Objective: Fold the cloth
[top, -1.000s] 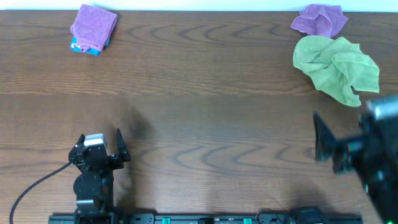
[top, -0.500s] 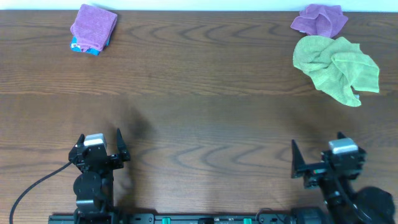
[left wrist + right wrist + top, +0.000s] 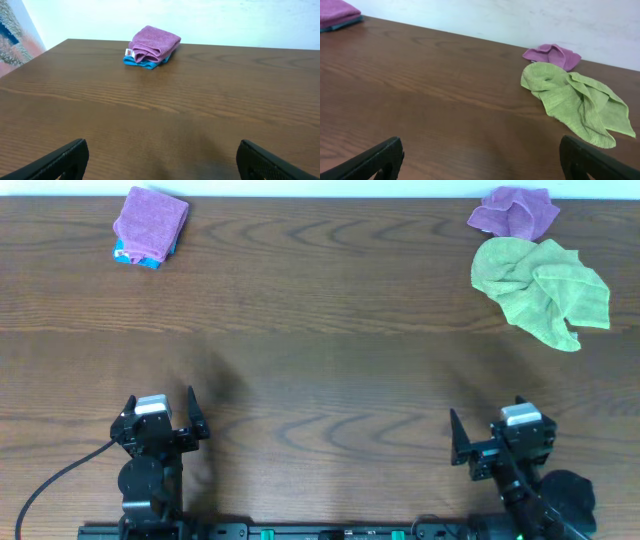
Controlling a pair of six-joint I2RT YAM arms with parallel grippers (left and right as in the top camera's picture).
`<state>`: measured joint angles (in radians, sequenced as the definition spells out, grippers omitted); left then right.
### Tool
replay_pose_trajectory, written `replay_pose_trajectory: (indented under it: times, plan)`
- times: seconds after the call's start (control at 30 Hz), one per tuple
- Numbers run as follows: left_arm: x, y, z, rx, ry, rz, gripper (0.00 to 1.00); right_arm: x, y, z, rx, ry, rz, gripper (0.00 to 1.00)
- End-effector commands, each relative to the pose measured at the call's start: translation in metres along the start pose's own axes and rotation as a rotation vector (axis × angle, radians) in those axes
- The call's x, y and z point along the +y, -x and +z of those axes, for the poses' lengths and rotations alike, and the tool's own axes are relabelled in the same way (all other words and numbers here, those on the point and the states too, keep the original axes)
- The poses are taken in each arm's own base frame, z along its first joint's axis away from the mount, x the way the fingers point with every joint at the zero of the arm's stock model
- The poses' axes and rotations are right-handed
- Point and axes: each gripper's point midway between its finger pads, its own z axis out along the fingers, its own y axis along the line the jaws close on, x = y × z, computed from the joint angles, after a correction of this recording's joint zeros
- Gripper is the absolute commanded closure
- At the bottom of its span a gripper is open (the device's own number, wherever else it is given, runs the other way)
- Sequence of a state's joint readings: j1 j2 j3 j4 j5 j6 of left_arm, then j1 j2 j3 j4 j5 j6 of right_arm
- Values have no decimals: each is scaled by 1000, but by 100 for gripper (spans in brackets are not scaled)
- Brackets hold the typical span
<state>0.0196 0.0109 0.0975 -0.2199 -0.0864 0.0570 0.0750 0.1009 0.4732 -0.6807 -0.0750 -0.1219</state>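
Wood-grain tabletop [image 3: 320,330]; purple microfibre cloth [image 3: 150,222] folded squarish, fuzzy; left fingers [image 3: 195,418], right fingers [image 3: 457,442] spread, empty.

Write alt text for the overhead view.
A folded purple cloth lies on a blue cloth at the wooden table's far left corner; a bunched purple cloth and a crumpled green towel sit far right. The left gripper and right gripper hover open near the front edge, the right one still moving, holding nothing.

Seemingly a lab test bench: wooden table [image 3: 320,330] against plain white wall [image 3: 225,20].
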Motion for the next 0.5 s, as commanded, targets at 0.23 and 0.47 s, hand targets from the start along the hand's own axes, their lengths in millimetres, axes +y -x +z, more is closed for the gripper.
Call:
replay_pose_trajectory:
  times: [0.23, 0.47]
  plan:
    - [4, -13, 3, 29, 24, 17, 5, 0, -28, 18, -23, -12, -13, 1]
    - [4, -13, 3, 29, 24, 17, 5, 0, -48, 33, -1, -17, -12, 1]
